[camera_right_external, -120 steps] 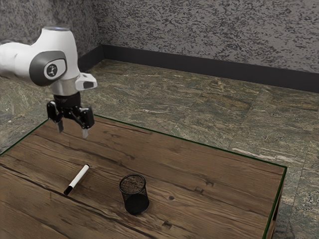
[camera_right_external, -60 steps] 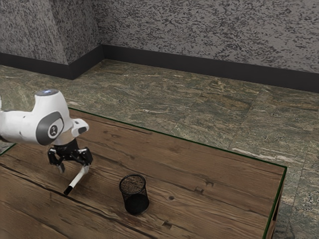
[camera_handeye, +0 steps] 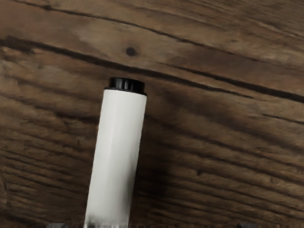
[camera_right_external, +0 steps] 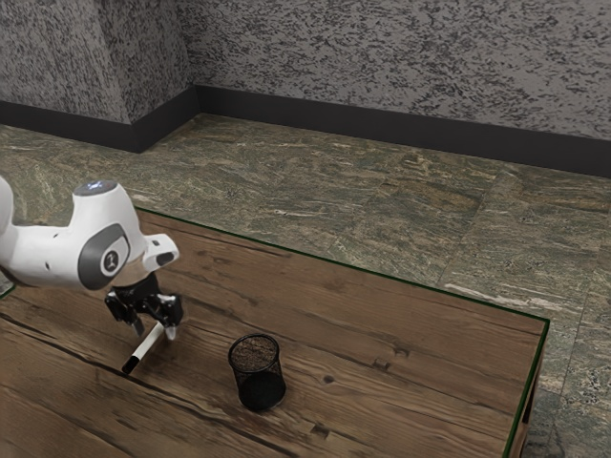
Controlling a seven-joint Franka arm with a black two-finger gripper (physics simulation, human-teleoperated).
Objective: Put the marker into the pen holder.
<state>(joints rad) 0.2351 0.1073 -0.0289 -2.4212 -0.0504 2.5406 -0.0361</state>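
**Marker [camera_right_external: 147, 347] lying between my open fingers [camera_right_external: 172, 334], no grip**

My gripper [camera_right_external: 155, 333] is hovering low, fingers standing apart, nothing pinched. Marker is lying on the bench [camera_right_external: 410, 343], well in from the edges, its longer black end poking out from under me, away from the bench's far edge. Wrist view is showing the white barrel off-centre, running closer to one finger than the other.

Handling, my read: light, stiff, smooth plastic, not fragile. Round barrel is probably wanting to roll or slip if one finger is touching first. I'm favouring a centred pinch across the white barrel, off the black ends, modest force. Gripping nearer one end should be leaving more length to drop in.

Pen holder [camera_right_external: 260, 385] is standing upright farther out, between marker and the bench edge at the exterior view's right. Black mesh, likely light, so a clipped rim could be tipping it. Marker is lying flat, so it's needing a turn toward upright before going in.

Farther off, the bench's green-trimmed far edge is running to the corner at the exterior view's right; stone-look floor [camera_right_external: 382, 215] and mottled wall [camera_right_external: 401, 76] are sitting beyond, well out of my path.
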